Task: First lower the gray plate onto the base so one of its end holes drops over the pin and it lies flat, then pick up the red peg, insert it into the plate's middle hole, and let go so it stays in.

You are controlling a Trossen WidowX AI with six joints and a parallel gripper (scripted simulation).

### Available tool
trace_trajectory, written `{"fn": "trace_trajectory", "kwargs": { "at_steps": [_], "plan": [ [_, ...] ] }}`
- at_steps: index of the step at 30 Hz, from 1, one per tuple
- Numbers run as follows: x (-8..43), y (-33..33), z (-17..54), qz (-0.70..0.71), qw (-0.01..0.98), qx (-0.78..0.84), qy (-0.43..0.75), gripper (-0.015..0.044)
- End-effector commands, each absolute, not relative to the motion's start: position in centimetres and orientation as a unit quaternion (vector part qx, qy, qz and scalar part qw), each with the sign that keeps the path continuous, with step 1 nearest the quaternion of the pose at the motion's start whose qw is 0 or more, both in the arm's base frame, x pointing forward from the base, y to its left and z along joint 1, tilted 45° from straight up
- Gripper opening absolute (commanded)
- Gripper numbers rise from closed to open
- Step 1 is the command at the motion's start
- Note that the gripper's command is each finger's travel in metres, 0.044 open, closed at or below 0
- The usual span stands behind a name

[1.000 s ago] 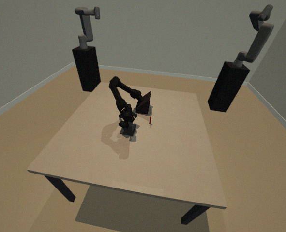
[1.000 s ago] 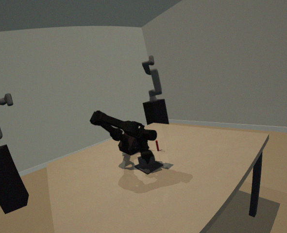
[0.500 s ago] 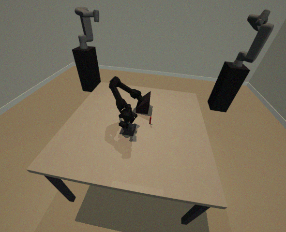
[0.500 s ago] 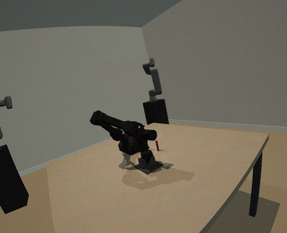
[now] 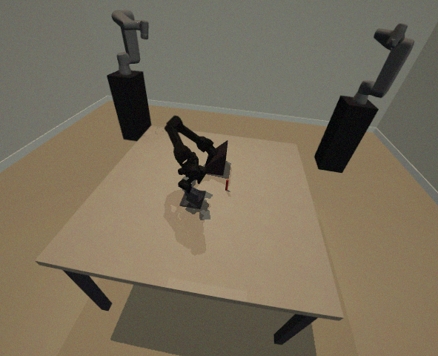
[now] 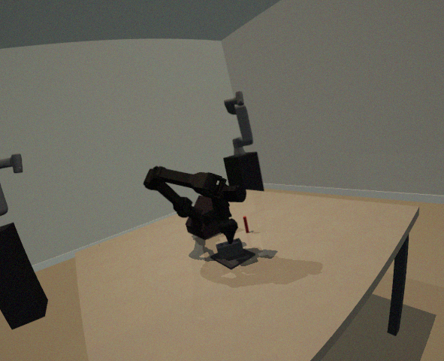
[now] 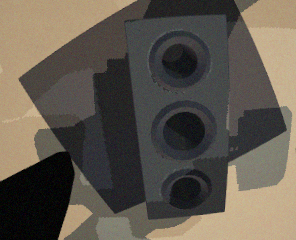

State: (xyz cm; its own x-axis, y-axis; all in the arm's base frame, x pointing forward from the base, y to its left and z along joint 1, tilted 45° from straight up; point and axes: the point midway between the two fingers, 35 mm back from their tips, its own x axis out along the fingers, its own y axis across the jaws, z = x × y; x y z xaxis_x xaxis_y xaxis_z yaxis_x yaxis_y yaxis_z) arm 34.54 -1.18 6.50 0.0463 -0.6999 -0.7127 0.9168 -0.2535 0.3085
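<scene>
The gray plate (image 5: 196, 197) (image 6: 229, 248) (image 7: 188, 94) is over the dark square base (image 5: 184, 203) (image 6: 231, 264) (image 7: 53, 82). Its three holes face up in the wrist view, and one end reaches past a base edge. A faint round shape shows inside the far end hole; I cannot tell if it is the pin. Whether the plate lies fully flat is unclear. My gripper (image 5: 193, 182) (image 6: 231, 235) (image 7: 188, 153) is open and empty above the plate, with the fingertips wide at either side. The red peg (image 5: 227, 185) (image 6: 246, 224) stands upright on the table, apart from the base.
The dark slanted shape is part of my arm, behind the base. My arm's shadow falls across the table (image 5: 249, 248) (image 6: 175, 310). Two gray arms (image 5: 130, 41) (image 5: 393, 67) stand on black pedestals beyond the table.
</scene>
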Motion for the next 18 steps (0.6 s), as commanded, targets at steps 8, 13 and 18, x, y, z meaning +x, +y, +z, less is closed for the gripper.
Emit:
{"fn": "trace_trajectory", "kwargs": {
  "at_steps": [8, 13, 18],
  "plan": [
    [34.5, 3.6, 10.9, -0.672, 0.6, 0.413, 0.131, 0.044],
    [33.7, 5.5, 9.3, -0.663, 0.618, 0.387, 0.17, 0.044],
    [29.8, 11.1, 4.2, -0.622, 0.67, 0.285, 0.289, 0.044]
  ]
}}
